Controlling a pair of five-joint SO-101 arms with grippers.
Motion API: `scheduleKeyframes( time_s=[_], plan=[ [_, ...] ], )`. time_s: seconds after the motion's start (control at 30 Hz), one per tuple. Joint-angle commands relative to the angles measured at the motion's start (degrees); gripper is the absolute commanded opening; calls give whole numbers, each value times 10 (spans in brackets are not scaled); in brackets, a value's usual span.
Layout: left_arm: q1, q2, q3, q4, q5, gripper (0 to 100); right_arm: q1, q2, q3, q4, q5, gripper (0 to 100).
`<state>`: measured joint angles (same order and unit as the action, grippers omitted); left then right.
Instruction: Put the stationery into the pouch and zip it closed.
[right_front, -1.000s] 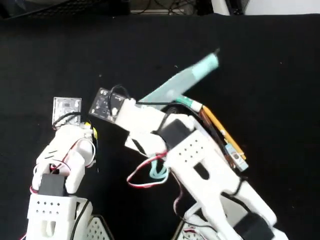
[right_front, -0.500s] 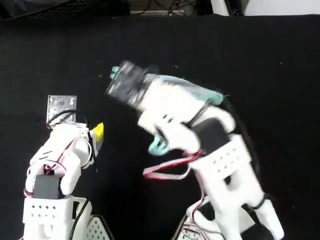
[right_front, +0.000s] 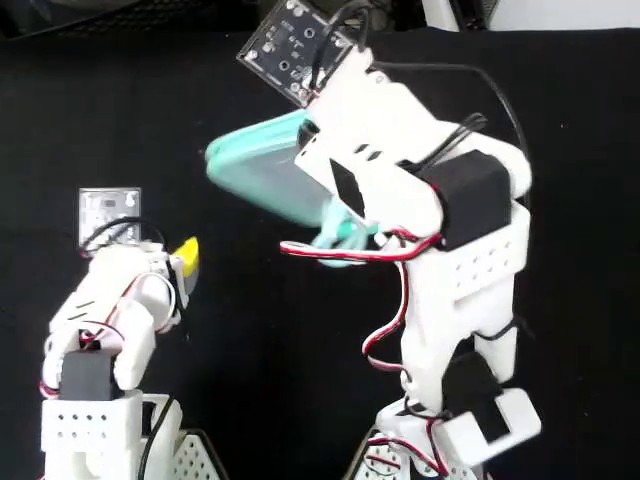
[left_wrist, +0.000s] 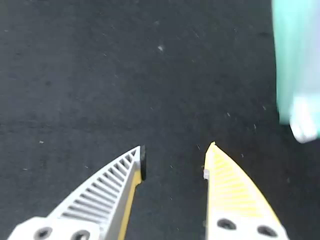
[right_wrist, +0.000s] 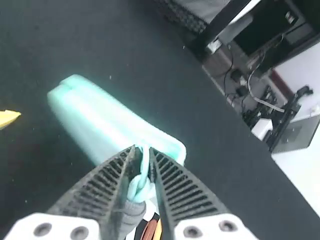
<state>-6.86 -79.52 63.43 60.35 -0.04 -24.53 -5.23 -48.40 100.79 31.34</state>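
A teal pouch (right_front: 255, 170) hangs tilted above the black table, held by its end. My right gripper (right_front: 325, 210) is shut on that end, and in the right wrist view its fingers (right_wrist: 141, 167) pinch the pouch (right_wrist: 107, 127) as it stretches away from them. A bit of orange stationery (right_wrist: 151, 229) shows below the fingers. My left gripper (right_front: 180, 262) stays low at the left, open with nothing between its fingers (left_wrist: 175, 162). The pouch's edge (left_wrist: 295, 65) shows at the side of the left wrist view. The raised right arm hides the table behind it in the high view.
The black table (right_front: 560, 150) runs to a far edge (right_wrist: 200, 55), with cables and desk legs beyond it. Bare cloth lies in front of the left gripper and to the right of the right arm.
The right arm has risen and swung toward the far edge, lifting the pouch off the table. The pencils seen to its right earlier are now behind the arm. The left arm rose slightly.
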Motion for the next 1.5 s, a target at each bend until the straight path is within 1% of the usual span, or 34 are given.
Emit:
scheduleKeyframes(
  time_s=[0.0,0.07,0.13,0.23,0.33,0.47,0.6,0.7,0.77,0.83,0.93,1.0,1.07,1.17,1.27,1.37,1.47],
  plan=[
    [-70,-7,-72,-2,1,213,-31,-4,-30,5,-8,12],
    [-107,-6,-102,-3,1,213,-47,-15,-19,5,-10,12],
    [-124,-6,-128,-3,1,213,-74,-29,-6,5,-25,12],
    [-125,-6,-150,1,4,213,-115,-67,29,5,-33,12],
    [-124,-6,-153,2,39,213,-154,-117,84,5,-32,12],
    [-124,-6,-153,14,65,215,-164,-163,184,4,-27,12],
    [-124,-6,-168,27,62,216,-166,-182,298,-12,-27,12],
    [-123,-6,-214,62,55,217,-194,-201,363,-39,-27,12],
    [-100,-6,-244,96,26,217,-226,-218,393,-62,-27,12],
    [-56,-6,-254,133,-6,217,-245,-231,411,-76,-27,12],
    [6,-6,-233,178,-58,214,-247,-244,430,-76,-27,12],
    [29,-6,-218,185,-64,213,-249,-251,452,-76,-25,12],
    [29,-6,-218,185,-61,213,-254,-260,482,-76,-8,12],
    [29,-7,-254,196,-48,215,-275,-283,541,-78,5,12],
    [29,-7,-334,231,-51,217,-300,-310,582,-81,6,12],
    [29,-3,-422,264,-55,218,-303,-333,592,-81,13,12],
    [33,-1,-475,302,-94,218,-303,-344,593,-81,18,12]
  ],
)
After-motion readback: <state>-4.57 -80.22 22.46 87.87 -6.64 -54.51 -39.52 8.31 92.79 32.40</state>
